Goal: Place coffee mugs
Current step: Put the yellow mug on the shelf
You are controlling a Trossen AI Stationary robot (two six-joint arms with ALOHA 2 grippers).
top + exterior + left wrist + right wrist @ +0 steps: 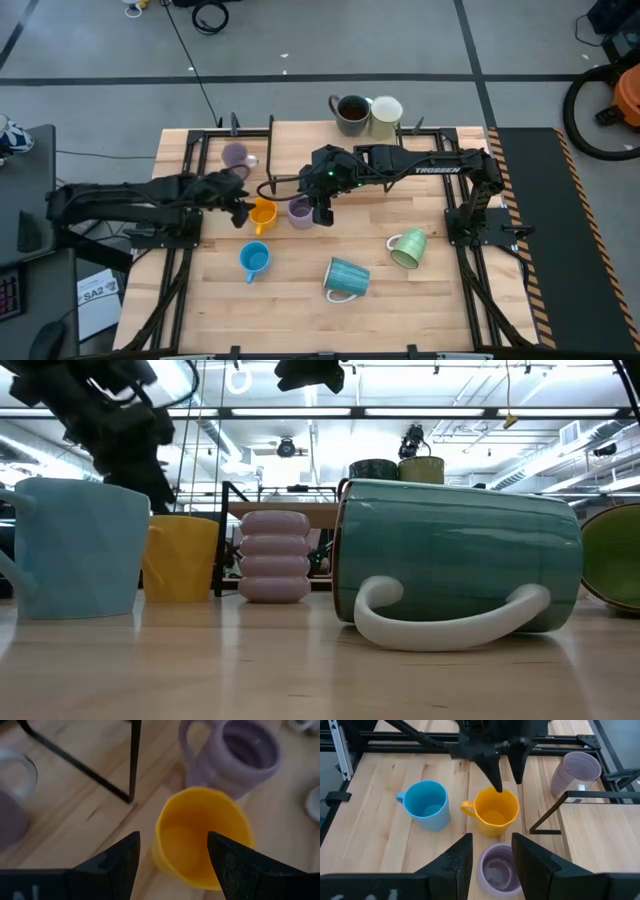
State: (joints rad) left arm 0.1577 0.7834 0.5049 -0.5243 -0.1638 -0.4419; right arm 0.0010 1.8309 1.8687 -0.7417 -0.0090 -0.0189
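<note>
The orange mug (262,213) stands upright mid-table, with a ribbed lavender mug (299,211) just right of it. My left gripper (172,840) is open at the orange mug (200,840), one finger over its inside and one outside its wall. My right gripper (491,840) is open and hovers high above the lavender mug (495,870). A second lavender mug (236,156) stands toward the far left. The blue mug (254,260) stands upright. The teal mug (346,278) and the pale green mug (408,248) lie on their sides. The dark brown mug (351,113) and the cream mug (386,113) stand at the far edge. My left gripper comes at the orange mug from above, fingers pointing down on either side of its wall at the rim (499,794). The mug stands upright on the table. Whether a finger touches the rim, I cannot tell.
Black metal frame bars (570,810) stand on the table beside the far lavender mug. The two arms' grippers are close together over the table's middle. Bare wood (300,305) lies along the near edge. The low view shows the teal mug (455,560) close up.
</note>
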